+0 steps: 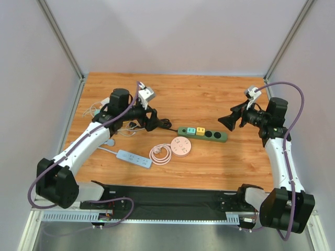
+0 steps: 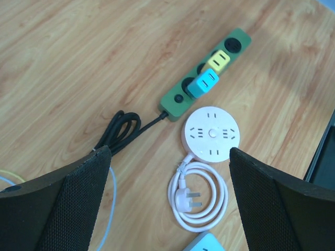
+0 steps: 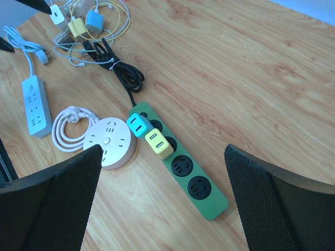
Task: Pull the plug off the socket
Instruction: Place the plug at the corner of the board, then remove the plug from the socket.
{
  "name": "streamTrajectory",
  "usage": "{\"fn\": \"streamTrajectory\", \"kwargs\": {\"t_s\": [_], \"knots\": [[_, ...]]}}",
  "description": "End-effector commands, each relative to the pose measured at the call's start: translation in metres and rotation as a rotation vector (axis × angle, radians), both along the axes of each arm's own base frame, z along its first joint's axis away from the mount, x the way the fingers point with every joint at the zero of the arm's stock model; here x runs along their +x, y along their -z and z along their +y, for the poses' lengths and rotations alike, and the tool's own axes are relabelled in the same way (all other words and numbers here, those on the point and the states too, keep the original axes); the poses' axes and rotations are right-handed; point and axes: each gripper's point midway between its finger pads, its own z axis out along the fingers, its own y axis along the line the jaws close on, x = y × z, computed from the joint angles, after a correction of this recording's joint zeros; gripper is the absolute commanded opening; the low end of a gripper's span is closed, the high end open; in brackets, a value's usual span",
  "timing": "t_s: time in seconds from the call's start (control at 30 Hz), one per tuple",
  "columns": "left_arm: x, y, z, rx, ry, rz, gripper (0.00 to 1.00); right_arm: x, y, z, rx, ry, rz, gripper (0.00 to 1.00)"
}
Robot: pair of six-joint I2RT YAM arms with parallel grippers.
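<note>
A green power strip (image 1: 203, 134) lies mid-table, and a cyan plug (image 1: 191, 130) and a yellow plug (image 1: 200, 130) sit in its two left sockets. My left gripper (image 1: 153, 122) hangs open, up and to the left of the strip, holding nothing. My right gripper (image 1: 229, 121) is open just off the strip's right end, also holding nothing. The left wrist view shows the strip (image 2: 175, 97) with the cyan plug (image 2: 204, 83) and yellow plug (image 2: 220, 61) beyond the open gripper (image 2: 168, 157). In the right wrist view, the open gripper (image 3: 163, 151) frames the strip (image 3: 209, 201), cyan plug (image 3: 138, 124) and yellow plug (image 3: 158, 143).
A round white socket (image 1: 181, 147) with its coiled white cord (image 1: 160, 155) lies in front of the strip. A pale blue strip (image 1: 134, 158) lies further left. The green strip's black cable (image 2: 123, 130) is bundled near a heap of chargers and cables (image 3: 86, 26).
</note>
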Motion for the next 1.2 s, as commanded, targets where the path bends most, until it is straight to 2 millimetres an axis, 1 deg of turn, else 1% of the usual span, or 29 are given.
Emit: {"fn": "streamTrajectory", "kwargs": {"t_s": [0.0, 0.03, 0.07, 0.1, 0.13, 0.17, 0.23, 0.27, 0.3, 0.37, 0.43, 0.47, 0.5, 0.53, 0.57, 0.6, 0.63, 0.67, 0.7, 0.73, 0.77, 0.8, 0.87, 0.9, 0.93, 1.0, 1.03, 1.1, 1.17], "knots": [[-0.007, 0.011, -0.023, 0.121, 0.129, -0.115, 1.00, 0.000, -0.008, 0.001, -0.021, -0.033, -0.052, 1.00], [-0.007, 0.012, -0.028, 0.140, 0.146, -0.130, 1.00, 0.000, -0.008, 0.001, -0.022, -0.032, -0.053, 1.00], [-0.008, 0.021, -0.034, 0.162, 0.170, -0.124, 1.00, 0.000, -0.007, 0.001, -0.023, -0.032, -0.053, 1.00], [-0.013, 0.020, -0.046, 0.185, 0.222, -0.167, 1.00, 0.000, -0.007, 0.001, -0.022, -0.035, -0.053, 1.00], [-0.014, 0.024, -0.051, 0.203, 0.243, -0.181, 1.00, 0.000, -0.007, 0.001, -0.022, -0.036, -0.054, 1.00], [-0.014, 0.033, -0.058, 0.225, 0.277, -0.186, 1.00, 0.000, -0.008, 0.001, -0.021, -0.038, -0.056, 1.00], [-0.022, 0.038, -0.075, 0.262, 0.382, -0.269, 1.00, -0.001, -0.007, 0.001, -0.021, -0.039, -0.053, 1.00], [-0.022, 0.047, -0.082, 0.280, 0.418, -0.284, 1.00, -0.001, -0.007, 0.001, -0.021, -0.039, -0.053, 1.00], [-0.028, 0.050, -0.091, 0.289, 0.462, -0.313, 1.00, -0.001, -0.007, 0.001, -0.021, -0.039, -0.053, 1.00], [-0.028, 0.061, -0.106, 0.317, 0.532, -0.384, 1.00, -0.001, -0.007, 0.001, -0.022, -0.040, -0.055, 1.00], [-0.028, 0.063, -0.116, 0.314, 0.581, -0.414, 1.00, 0.000, -0.006, 0.002, -0.021, -0.041, -0.053, 1.00], [-0.026, 0.072, -0.121, 0.320, 0.604, -0.410, 1.00, -0.001, -0.007, 0.003, -0.019, -0.049, -0.056, 1.00], [-0.023, 0.066, -0.128, 0.307, 0.616, -0.424, 1.00, -0.001, -0.007, 0.003, -0.017, -0.051, -0.055, 1.00], [-0.020, 0.068, -0.132, 0.307, 0.623, -0.426, 1.00, -0.002, -0.006, 0.003, -0.015, -0.054, -0.051, 1.00], [-0.018, 0.078, -0.137, 0.318, 0.643, -0.420, 1.00, -0.003, -0.007, 0.004, -0.013, -0.061, -0.055, 1.00], [-0.013, 0.073, -0.142, 0.316, 0.646, -0.441, 1.00, -0.003, -0.007, 0.004, -0.013, -0.061, -0.057, 1.00], [-0.011, 0.075, -0.146, 0.320, 0.657, -0.448, 1.00, -0.003, -0.006, 0.005, -0.012, -0.064, -0.054, 1.00], [-0.009, 0.086, -0.149, 0.331, 0.671, -0.431, 1.00, -0.003, -0.006, 0.004, -0.012, -0.063, -0.054, 1.00], [-0.008, 0.087, -0.152, 0.337, 0.678, -0.435, 1.00, -0.002, -0.007, 0.004, -0.014, -0.062, -0.056, 1.00], [-0.003, 0.082, -0.158, 0.334, 0.678, -0.445, 1.00, -0.002, -0.006, 0.004, -0.014, -0.062, -0.055, 1.00], [-0.005, 0.095, -0.159, 0.351, 0.698, -0.408, 0.99, -0.003, -0.006, 0.004, -0.013, -0.063, -0.057, 1.00], [0.000, 0.092, -0.164, 0.354, 0.703, -0.419, 0.98, -0.003, -0.007, 0.004, -0.013, -0.064, -0.058, 1.00], [0.000, 0.109, -0.166, 0.387, 0.720, -0.375, 0.96, -0.003, -0.007, 0.005, -0.012, -0.066, -0.058, 1.00], [0.003, 0.106, -0.170, 0.388, 0.721, -0.380, 0.94, -0.003, -0.007, 0.005, -0.012, -0.066, -0.058, 1.00], [0.005, 0.116, -0.170, 0.408, 0.717, -0.360, 0.93, -0.003, -0.008, 0.005, -0.012, -0.066, -0.058, 1.00], [0.008, 0.119, -0.174, 0.428, 0.710, -0.354, 0.89, -0.004, -0.009, 0.005, -0.012, -0.067, -0.062, 1.00], [0.009, 0.128, -0.175, 0.441, 0.711, -0.335, 0.87, -0.003, -0.008, 0.005, -0.012, -0.066, -0.058, 1.00], [0.011, 0.131, -0.179, 0.463, 0.709, -0.336, 0.82, -0.004, -0.009, 0.005, -0.012, -0.067, -0.060, 1.00], [0.013, 0.144, -0.178, 0.500, 0.701, -0.323, 0.80, -0.004, -0.009, 0.005, -0.012, -0.068, -0.062, 1.00]]}}
